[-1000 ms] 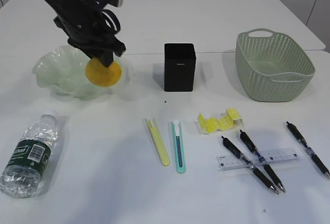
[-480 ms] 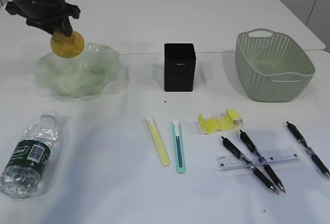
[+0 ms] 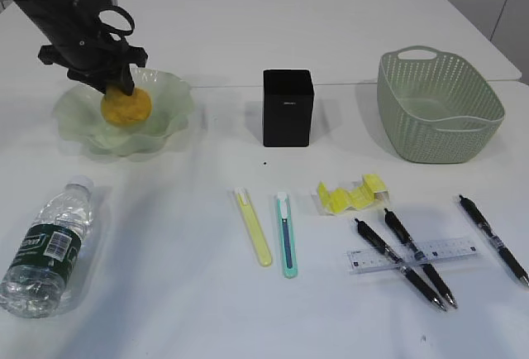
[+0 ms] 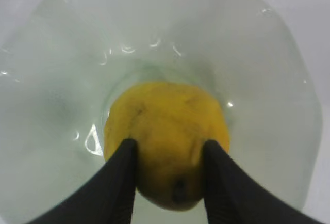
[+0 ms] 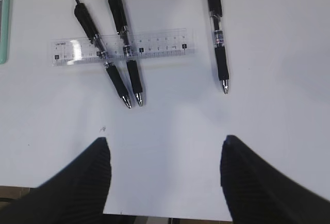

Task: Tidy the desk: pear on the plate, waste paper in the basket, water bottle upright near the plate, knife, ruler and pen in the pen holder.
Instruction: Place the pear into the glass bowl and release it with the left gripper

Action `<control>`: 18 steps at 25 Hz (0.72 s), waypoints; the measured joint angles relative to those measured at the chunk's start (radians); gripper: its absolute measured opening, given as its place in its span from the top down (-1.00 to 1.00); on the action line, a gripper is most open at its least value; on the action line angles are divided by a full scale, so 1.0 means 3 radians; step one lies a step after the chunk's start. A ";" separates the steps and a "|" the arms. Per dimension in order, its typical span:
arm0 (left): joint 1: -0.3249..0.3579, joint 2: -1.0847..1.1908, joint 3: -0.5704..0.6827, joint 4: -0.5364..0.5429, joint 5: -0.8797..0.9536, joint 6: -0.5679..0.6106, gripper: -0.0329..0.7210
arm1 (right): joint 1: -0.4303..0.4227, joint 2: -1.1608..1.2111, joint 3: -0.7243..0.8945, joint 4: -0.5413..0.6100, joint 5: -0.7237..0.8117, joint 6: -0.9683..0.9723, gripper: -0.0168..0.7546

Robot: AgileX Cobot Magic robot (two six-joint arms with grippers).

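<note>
My left gripper (image 3: pixel 111 86) is shut on the yellow pear (image 3: pixel 126 107), which sits low in the wavy green glass plate (image 3: pixel 169 102); the wrist view shows the pear (image 4: pixel 165 131) between my jaws (image 4: pixel 167 152) over the plate (image 4: pixel 268 79). The water bottle (image 3: pixel 45 247) lies on its side at the front left. Yellow waste paper (image 3: pixel 351 193), two utility knives (image 3: pixel 253 227) (image 3: pixel 285 233), a clear ruler (image 3: pixel 413 254) and three black pens (image 3: pixel 401 264) lie on the table. My right gripper (image 5: pixel 164 149) is open above the front edge, near the ruler (image 5: pixel 124 47) and pens (image 5: pixel 216 28).
The black pen holder (image 3: pixel 288 107) stands at the middle back. The green basket (image 3: pixel 438 107) stands at the back right. The table's front edge shows in the right wrist view (image 5: pixel 165 214).
My left arm carried the pear left from the plate's right rim, to just past its middle, then lowered it into the plate's middle. Nothing else moved.
</note>
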 joint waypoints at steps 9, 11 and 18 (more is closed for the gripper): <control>0.0000 0.0125 -0.0018 0.0001 0.0008 0.0000 0.17 | 0.0000 0.0056 -0.0005 0.0000 -0.0022 0.0000 -0.32; 0.0000 0.0156 -0.0020 0.0001 0.0008 0.0000 0.13 | 0.0000 0.0070 -0.0005 0.0000 -0.0027 0.0000 -0.32; 0.0000 0.0163 -0.0020 0.0032 0.0024 0.0000 -0.18 | 0.0000 0.0077 -0.0005 0.0000 -0.0027 0.0000 -0.32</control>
